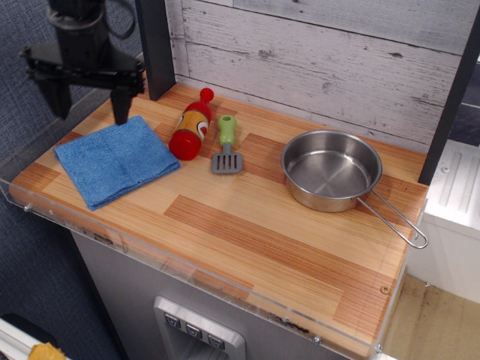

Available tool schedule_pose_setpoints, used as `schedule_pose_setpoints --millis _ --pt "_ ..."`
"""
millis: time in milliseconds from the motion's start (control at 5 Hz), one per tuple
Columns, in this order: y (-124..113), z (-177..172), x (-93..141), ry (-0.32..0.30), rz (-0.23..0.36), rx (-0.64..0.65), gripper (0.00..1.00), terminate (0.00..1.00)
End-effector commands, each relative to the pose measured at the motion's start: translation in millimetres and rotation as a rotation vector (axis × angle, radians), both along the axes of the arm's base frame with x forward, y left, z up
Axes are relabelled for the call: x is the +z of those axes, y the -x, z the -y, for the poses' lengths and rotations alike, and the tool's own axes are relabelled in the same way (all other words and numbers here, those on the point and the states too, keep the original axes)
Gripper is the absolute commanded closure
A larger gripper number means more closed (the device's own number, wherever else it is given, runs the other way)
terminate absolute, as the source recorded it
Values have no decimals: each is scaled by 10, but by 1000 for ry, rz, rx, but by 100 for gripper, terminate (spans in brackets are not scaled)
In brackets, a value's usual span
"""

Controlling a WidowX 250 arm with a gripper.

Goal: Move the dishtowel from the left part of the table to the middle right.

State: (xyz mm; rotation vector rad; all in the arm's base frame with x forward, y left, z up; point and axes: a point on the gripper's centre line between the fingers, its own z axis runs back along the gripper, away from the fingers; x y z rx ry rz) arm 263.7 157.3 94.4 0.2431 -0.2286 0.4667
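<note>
The blue dishtowel (116, 159) lies flat and folded on the left part of the wood-plank table (247, 225). My black gripper (86, 106) hangs above the towel's far left edge, apart from it. Its two fingers (120, 103) are spread wide and hold nothing. The left finger overlaps the clear acrylic rim at the table's left side.
A red and yellow toy bottle (190, 127) lies just right of the towel. A green-handled toy spatula (226, 145) lies beside it. A steel pan (331, 169) with a wire handle sits at the middle right. A dark post (157, 52) stands at the back left.
</note>
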Motion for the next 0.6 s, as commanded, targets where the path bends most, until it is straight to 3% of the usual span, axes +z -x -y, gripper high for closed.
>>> schedule_pose_setpoints --millis 0,400 --pt "-8 -243 -137 -51 56 25 0 0" --pt "-116 -471 -368 -68 31 33 0 0"
